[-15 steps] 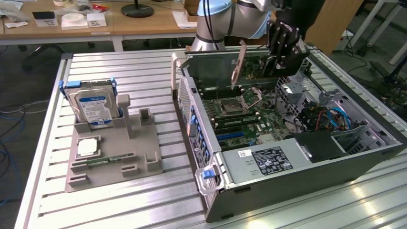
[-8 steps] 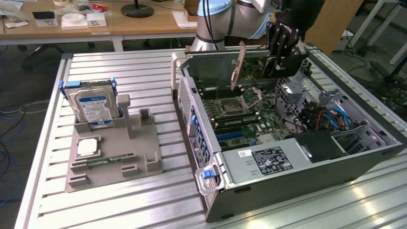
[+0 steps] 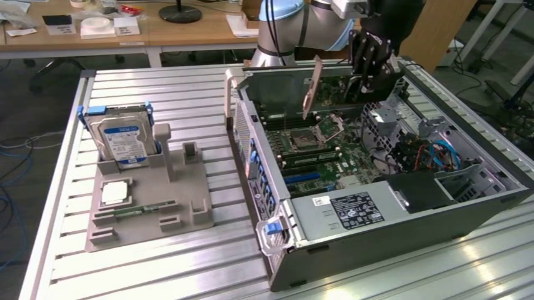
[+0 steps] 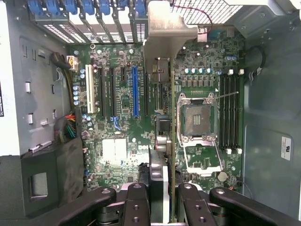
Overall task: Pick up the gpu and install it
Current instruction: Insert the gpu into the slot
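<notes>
Green on its near face, the gpu [image 3: 313, 87] hung edge-down over the open computer case [image 3: 401, 244] — thin, stiff, light by the look of it, and fragile, so best pinched along its bare top edge. The claw [image 4: 162, 188] stood partly closed, clamped on that card above the motherboard [image 4: 117, 122].

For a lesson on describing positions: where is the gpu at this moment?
In the exterior view the gpu is held on edge in the gripper, above the motherboard inside the open computer case.
</notes>
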Controlling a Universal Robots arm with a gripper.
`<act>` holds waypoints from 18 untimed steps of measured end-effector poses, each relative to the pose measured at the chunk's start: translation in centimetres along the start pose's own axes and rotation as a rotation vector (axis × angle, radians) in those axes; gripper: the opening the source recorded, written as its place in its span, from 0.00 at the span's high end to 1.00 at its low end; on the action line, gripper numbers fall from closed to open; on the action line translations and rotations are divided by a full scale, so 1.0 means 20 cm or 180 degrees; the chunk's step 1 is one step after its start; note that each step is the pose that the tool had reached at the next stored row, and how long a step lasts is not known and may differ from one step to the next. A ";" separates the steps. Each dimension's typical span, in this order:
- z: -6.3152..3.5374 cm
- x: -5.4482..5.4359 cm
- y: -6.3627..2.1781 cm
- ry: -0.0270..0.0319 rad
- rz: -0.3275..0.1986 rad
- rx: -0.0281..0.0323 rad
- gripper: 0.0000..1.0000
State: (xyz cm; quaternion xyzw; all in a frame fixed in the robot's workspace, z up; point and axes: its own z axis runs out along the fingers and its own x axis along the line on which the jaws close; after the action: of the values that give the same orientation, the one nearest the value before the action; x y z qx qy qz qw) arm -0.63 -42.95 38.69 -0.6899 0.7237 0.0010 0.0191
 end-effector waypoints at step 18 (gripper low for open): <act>0.046 0.00 0.001 0.0000 0.0000 0.0000 0.72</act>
State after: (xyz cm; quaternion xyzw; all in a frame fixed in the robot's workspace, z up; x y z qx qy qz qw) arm -0.63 -42.95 37.76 -0.6899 0.7237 0.0010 0.0191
